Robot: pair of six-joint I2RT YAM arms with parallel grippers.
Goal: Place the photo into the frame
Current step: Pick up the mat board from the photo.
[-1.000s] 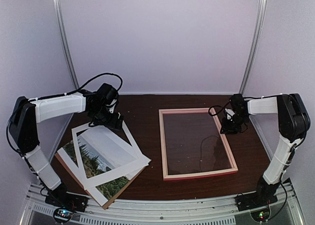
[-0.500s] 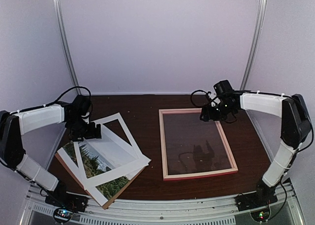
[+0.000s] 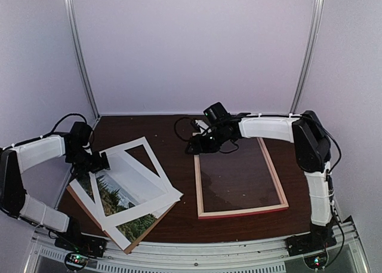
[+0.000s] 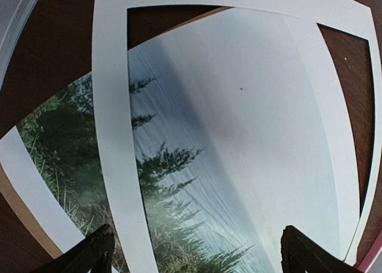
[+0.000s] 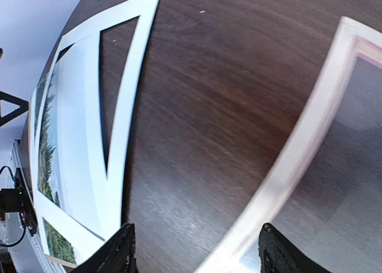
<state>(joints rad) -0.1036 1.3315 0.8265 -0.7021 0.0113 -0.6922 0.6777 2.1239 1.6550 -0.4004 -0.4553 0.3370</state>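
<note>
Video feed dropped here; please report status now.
Left tool, right tool open, empty. Rectangular landscape tree photo lies under white rectangular mat. Thin pink rectangular frame empty, apart.

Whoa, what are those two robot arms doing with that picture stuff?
They are working on putting the photo into the frame, but it is not in yet. The photo lies on the left side of the table with a white mat lying crookedly over it. The left hand hovers above it, open and holding nothing. The frame lies empty on the right. The right hand hangs open near the frame's far left corner, holding nothing either.
</note>
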